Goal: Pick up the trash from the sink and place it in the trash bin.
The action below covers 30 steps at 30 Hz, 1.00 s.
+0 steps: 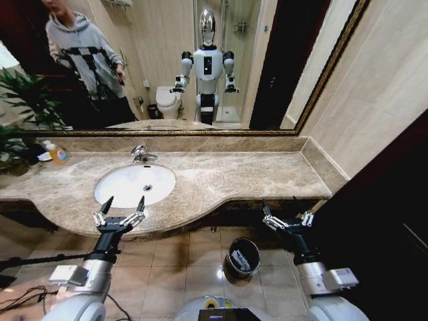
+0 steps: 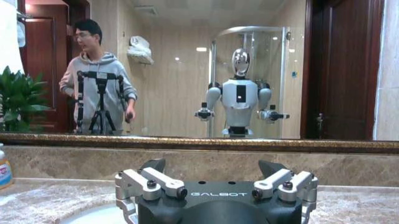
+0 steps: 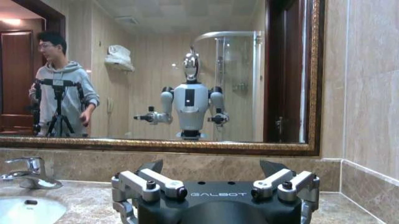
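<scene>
The left gripper (image 1: pixel 123 206) hangs with its two fingers spread wide and nothing between them, just off the front edge of the marble counter (image 1: pixel 254 177), in line with the sink (image 1: pixel 135 184). Its fingertips point toward the mirror (image 1: pixel 167 60) at the back wall. The right gripper (image 1: pixel 286 210) is likewise spread and empty, level with the left, off the counter's front edge near its right end.

The sink is a white oval basin set toward the counter's left end, its long axis running along the counter's length, with the round drain (image 1: pixel 148 188) near its middle and the chrome faucet (image 1: pixel 141 154) behind it at the back edge. No trash lies in the basin.

The trash bin (image 1: pixel 242 257) stands upright on the tiled floor (image 1: pixel 174 267) below the counter's front edge, between the two arms and closer to the right one, with something pale inside it. An orange-yellow bottle (image 1: pixel 59 154) stands at the counter's back left corner.
</scene>
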{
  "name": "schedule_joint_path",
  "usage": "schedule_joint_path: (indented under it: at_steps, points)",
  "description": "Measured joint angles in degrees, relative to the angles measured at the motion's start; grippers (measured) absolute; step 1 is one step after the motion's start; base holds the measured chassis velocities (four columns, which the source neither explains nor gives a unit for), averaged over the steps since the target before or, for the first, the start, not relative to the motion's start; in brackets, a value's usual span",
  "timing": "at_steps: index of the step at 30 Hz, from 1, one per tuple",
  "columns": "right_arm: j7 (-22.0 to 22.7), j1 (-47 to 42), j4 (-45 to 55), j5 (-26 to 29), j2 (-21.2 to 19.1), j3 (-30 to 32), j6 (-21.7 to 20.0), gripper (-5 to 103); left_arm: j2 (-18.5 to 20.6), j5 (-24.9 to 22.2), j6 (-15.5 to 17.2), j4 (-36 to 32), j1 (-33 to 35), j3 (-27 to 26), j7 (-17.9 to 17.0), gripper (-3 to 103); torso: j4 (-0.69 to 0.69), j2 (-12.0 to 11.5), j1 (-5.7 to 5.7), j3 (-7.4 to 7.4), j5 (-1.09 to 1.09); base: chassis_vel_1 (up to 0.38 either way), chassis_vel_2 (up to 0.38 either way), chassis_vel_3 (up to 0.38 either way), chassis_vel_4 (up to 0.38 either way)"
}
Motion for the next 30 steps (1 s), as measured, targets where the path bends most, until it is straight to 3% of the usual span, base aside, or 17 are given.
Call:
schedule_joint_path:
  at_steps: [30]
  points:
    - [0.0, 0.01, -0.09, 0.08, -0.01, 0.02, 0.11, 100, 0.0, 0.0, 0.0, 0.0, 0.0, 0.0, 0.0, 100, 0.0, 0.0, 0.0, 0.0, 0.0, 0.0, 0.0, 0.0, 0.0]
